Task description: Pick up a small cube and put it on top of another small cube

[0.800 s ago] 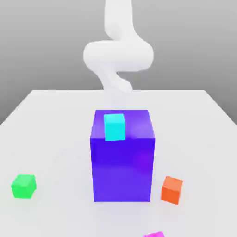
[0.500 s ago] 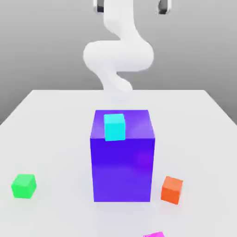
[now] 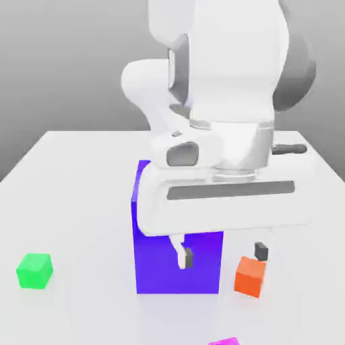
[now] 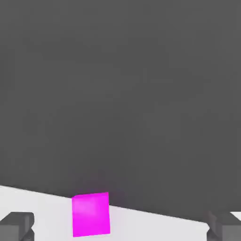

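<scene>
Magenta cube (image 3: 226, 342) near bench (image 3: 81, 202) edge, gripper (image 3: 224, 255) open

I have the gripper w/ its two fingers wide apart, above the bench. In the ext. view it hangs in front of the big blue-purple block (image 3: 178, 273); one finger overlaps the block in the pic, the other appears just above the orange cube (image 3: 251, 277). I cannot tell the exact dist. between this finger and the orange cube.

The magenta cube is partly visible at the bottom of the ext. view, a bit to the view's right of centre. In the hand view I see it between the two fingertips' positions, nearer to one of them, and it overlaps the line of the bench edge, w/ a dark grey area beyond.

The green cube (image 3: 35, 271) sits on the bench at the ext. view's left, well apart from the block. The orange cube is on the block's other side, near it. The white arm (image 3: 232, 67) covers part of the block's top.
</scene>
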Controlling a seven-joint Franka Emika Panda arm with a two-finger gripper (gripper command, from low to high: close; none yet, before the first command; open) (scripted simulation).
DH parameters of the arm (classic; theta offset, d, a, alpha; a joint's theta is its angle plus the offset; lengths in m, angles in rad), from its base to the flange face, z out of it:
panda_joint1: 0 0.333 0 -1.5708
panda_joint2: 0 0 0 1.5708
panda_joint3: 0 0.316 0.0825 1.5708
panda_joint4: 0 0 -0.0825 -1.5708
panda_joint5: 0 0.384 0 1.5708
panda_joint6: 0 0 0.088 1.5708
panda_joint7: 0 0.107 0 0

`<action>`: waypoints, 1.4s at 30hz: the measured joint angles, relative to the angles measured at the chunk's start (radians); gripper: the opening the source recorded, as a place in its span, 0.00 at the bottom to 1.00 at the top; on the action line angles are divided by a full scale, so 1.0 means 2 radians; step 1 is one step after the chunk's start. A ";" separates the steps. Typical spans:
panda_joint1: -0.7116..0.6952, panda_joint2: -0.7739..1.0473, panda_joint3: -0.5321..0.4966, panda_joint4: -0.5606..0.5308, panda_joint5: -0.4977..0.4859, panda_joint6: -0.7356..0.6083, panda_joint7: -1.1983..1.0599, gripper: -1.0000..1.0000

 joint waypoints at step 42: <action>-0.207 -0.034 -0.195 -0.168 0.065 0.056 0.086 0.00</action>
